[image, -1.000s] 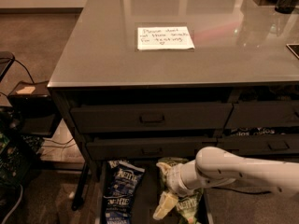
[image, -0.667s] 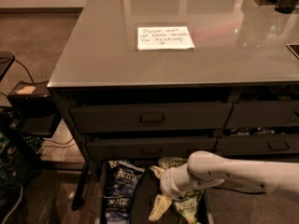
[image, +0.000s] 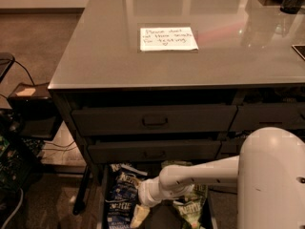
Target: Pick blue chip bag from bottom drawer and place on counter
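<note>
- One small shift toward the left side of the bottom drawer (image: 105, 209) was judged needed, so that only the blue chip bag (image: 119, 197) was taken, not the green bag (image: 193, 208).
- That blue bag lay at the drawer's left side; the gripper (image: 143, 205) was poised at the drawer's middle, just beside it, and it was wide open.

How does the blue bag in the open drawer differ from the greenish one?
The blue chip bag is dark blue with white print; the green bag is pale green. The blue chip bag lies at the left of the bottom drawer, in plain view; the green bag lies at the right, partly hidden by the arm. The gripper hangs between them. Both lie in that drawer.
</note>
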`<state>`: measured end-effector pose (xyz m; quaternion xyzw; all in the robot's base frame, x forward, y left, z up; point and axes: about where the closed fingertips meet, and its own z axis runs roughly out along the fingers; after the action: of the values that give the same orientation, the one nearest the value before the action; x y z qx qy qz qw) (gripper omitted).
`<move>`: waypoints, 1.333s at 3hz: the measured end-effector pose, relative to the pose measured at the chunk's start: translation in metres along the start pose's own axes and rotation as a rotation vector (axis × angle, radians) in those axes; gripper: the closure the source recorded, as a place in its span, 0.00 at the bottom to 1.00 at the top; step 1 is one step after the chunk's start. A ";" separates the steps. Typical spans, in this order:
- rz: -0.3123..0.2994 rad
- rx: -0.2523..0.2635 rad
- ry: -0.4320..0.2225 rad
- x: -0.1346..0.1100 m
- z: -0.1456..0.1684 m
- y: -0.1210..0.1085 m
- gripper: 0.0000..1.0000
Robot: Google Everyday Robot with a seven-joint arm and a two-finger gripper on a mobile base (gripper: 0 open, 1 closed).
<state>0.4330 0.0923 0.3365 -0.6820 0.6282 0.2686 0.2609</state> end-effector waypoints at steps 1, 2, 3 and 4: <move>0.001 -0.004 0.000 0.000 0.000 0.001 0.00; 0.016 -0.020 -0.021 0.020 0.024 -0.005 0.00; 0.031 -0.057 -0.048 0.037 0.061 -0.016 0.00; 0.035 -0.090 -0.075 0.042 0.094 -0.022 0.00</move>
<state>0.4544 0.1296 0.2401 -0.6713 0.6173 0.3265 0.2484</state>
